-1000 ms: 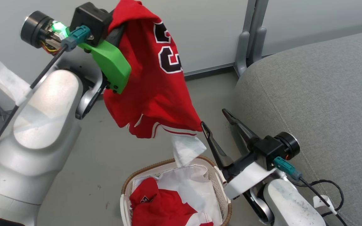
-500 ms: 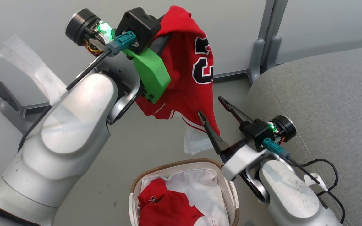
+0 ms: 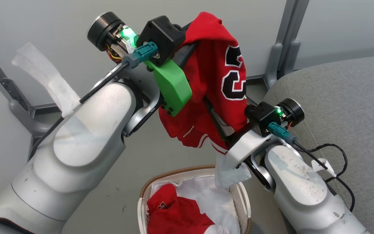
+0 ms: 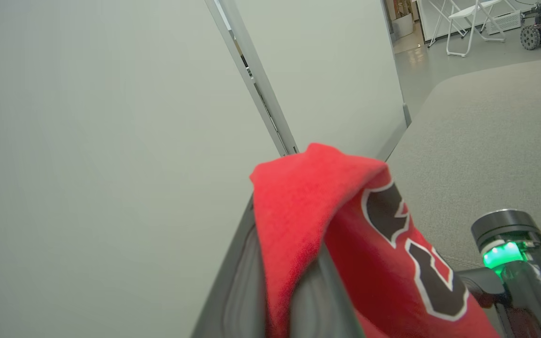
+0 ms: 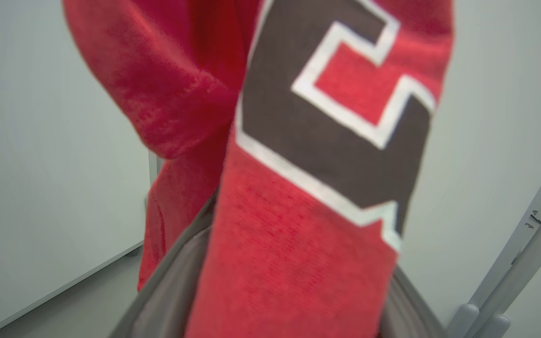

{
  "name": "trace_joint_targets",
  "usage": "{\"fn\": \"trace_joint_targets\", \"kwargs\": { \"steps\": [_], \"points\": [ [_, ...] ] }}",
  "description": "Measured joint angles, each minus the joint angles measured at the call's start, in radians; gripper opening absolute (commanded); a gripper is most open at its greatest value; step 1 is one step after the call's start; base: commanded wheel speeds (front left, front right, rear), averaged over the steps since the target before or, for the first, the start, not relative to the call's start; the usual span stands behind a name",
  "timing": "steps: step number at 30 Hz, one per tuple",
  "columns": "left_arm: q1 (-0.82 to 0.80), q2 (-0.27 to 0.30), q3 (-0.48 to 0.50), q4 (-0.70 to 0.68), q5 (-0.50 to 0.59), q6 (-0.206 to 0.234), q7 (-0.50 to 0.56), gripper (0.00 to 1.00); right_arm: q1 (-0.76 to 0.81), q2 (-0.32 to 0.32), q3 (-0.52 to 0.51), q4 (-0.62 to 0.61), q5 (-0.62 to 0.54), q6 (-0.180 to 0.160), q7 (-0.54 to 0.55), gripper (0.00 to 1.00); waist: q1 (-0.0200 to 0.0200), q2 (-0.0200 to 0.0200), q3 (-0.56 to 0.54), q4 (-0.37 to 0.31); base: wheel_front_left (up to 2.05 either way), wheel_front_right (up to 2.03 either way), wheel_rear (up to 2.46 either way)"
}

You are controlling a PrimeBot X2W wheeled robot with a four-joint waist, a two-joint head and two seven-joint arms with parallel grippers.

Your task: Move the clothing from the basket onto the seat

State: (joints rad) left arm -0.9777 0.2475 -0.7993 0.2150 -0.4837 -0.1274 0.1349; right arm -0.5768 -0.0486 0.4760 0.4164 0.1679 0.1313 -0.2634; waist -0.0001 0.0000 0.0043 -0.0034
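One limp, fleecy red garment [image 3: 213, 81] over slim dark left fingers [image 4: 234, 291]

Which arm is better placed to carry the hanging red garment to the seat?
Probably right: the left end effector is shut on the red garment, held high. The right end effector, nearer the seat, stands open around it.
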Motion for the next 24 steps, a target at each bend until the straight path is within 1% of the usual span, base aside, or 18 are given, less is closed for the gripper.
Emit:
{"fn": "trace_joint_targets", "kwargs": {
  "steps": [1,5,8,9,10,11,12,18,24],
  "points": [
    [0.011,0.004,0.000,-0.002,-0.004,0.002,0.000,0.00,-0.002,0.000,0.005,0.000,0.002,0.000,0.000,0.00,0.0000,0.0000,0.001,0.001,0.00,0.00,0.00],
    [0.055,0.022,0.010,0.002,-0.017,0.018,-0.015,0.00,-0.002,0.000,0.010,-0.009,0.013,0.000,0.000,0.00,0.0000,0.0000,0.003,0.002,0.00,0.00,0.00],
    [0.092,0.029,0.025,0.013,-0.033,0.032,-0.047,0.00,-0.002,0.000,0.007,-0.018,0.018,0.000,0.000,0.00,0.0000,0.0000,0.006,0.000,0.00,0.00,0.00],
    [0.112,0.029,0.032,0.016,-0.048,0.035,-0.064,0.31,-0.001,0.000,0.003,-0.020,0.019,0.000,0.000,0.00,0.0001,0.0000,0.007,-0.001,0.00,0.00,0.00],
    [0.130,0.029,0.039,0.020,-0.062,0.035,-0.079,0.45,0.001,0.000,0.001,-0.022,0.019,0.000,0.000,0.00,0.0000,0.0000,0.008,-0.002,0.00,0.00,0.00],
    [0.151,0.028,0.047,0.026,-0.077,0.037,-0.097,0.85,0.004,0.000,-0.003,-0.024,0.019,0.000,0.000,0.00,0.0000,0.0000,0.008,-0.003,0.00,0.00,0.00],
    [0.172,0.028,0.053,0.035,-0.083,0.040,-0.117,1.00,0.007,0.000,-0.007,-0.026,0.019,0.000,0.000,0.00,0.0000,0.0000,0.009,-0.004,0.00,0.00,0.00],
    [0.286,0.037,0.065,0.109,-0.099,0.060,-0.230,1.00,0.028,0.000,-0.026,-0.029,0.023,0.000,0.000,0.00,0.0000,0.0000,0.010,-0.007,0.00,0.00,0.00],
    [0.419,0.012,0.081,0.196,-0.151,0.061,-0.337,1.00,0.052,0.000,-0.034,-0.028,0.021,0.000,0.000,0.00,0.0000,0.0000,0.009,-0.005,0.00,0.00,0.00]
  ]
}}
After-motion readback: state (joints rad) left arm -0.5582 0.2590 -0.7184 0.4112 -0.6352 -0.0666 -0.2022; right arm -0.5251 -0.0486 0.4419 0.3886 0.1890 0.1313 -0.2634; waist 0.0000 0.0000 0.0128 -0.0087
